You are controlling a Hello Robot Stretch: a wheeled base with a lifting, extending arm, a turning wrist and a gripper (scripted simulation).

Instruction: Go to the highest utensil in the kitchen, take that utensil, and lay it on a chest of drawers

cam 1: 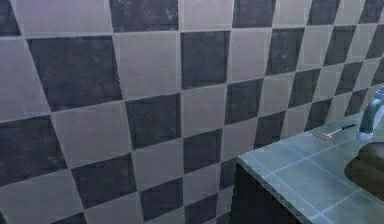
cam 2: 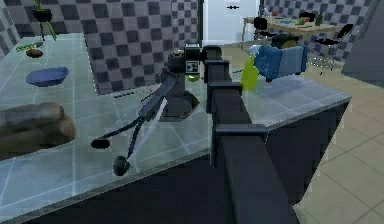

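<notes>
Facing a checkered wall (cam 1: 150, 90) at the forward view's left; then a teal-tiled bench (cam 1: 300, 165) with a slim pale utensil (cam 1: 337, 129) lying flat near the wall, just left of a faucet (cam 1: 372, 112). In the arm side view, a dark sink (cam 2: 30, 125) and blue dish (cam 2: 48, 74) leftward, then the fingers (cam 2: 122, 165) slanting down over the bench's front edge, right of the sink. Not holding anything; cannot tell how the utensil lies relative to them. Dark arm (cam 2: 235, 150) next, yellow-green bottle (cam 2: 245, 75) beyond.

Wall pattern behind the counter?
Checkerboard of dark and light grey tiles on the wall; clearest in the forward view.
</notes>
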